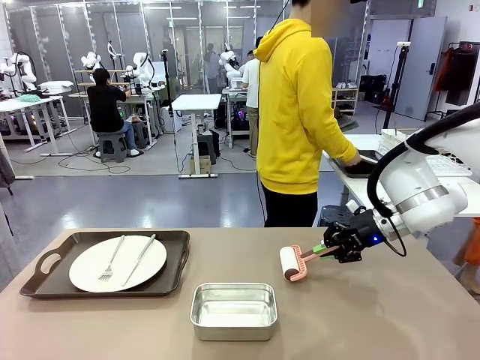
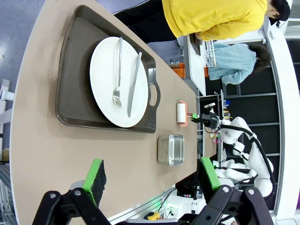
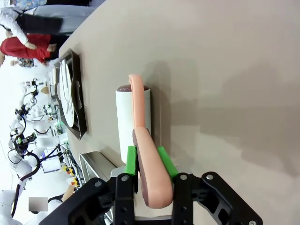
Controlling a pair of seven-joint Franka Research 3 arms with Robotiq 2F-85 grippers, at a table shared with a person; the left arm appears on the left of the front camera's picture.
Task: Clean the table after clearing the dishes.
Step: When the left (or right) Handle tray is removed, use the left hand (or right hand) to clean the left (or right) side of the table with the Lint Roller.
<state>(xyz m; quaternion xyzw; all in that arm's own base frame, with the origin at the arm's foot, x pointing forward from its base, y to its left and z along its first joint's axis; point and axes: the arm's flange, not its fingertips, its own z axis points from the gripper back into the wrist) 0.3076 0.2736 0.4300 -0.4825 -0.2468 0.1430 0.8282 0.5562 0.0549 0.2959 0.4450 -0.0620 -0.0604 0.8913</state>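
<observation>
left tool (image 2: 152, 174) spread wide, hanging over worktop (image 1: 375, 322). Worktop left: dark tray (image 1: 45, 281) carrying white plate (image 1: 86, 264), fork (image 1: 111, 261) and knife (image 1: 140, 259) lying on it. Centre, near edge: steel pan (image 1: 233, 310). Right: lint roller (image 1: 291, 262), roll on worktop, pink handle pinched by right tool (image 1: 324, 247).

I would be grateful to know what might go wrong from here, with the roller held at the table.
1. The tray with plate, fork and knife is not yet cleared; a leftward sweep of the lint roller could hit it or the steel pan.
2. The right gripper pinches only the thin handle, so pressing down might twist it loose.
</observation>
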